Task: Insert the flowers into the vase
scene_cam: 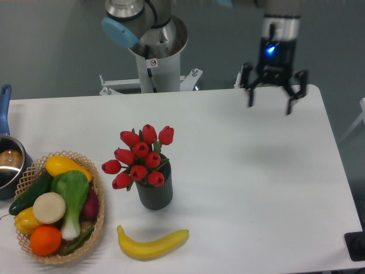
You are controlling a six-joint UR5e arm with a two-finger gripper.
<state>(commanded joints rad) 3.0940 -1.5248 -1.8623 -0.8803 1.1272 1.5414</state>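
Camera view: the flowers (140,157) stand in the vase (154,193) at lower centre, looking light, soft and top-heavy, best held low on the stems, while the gripper (272,94), spread wide and empty, hangs upper right.
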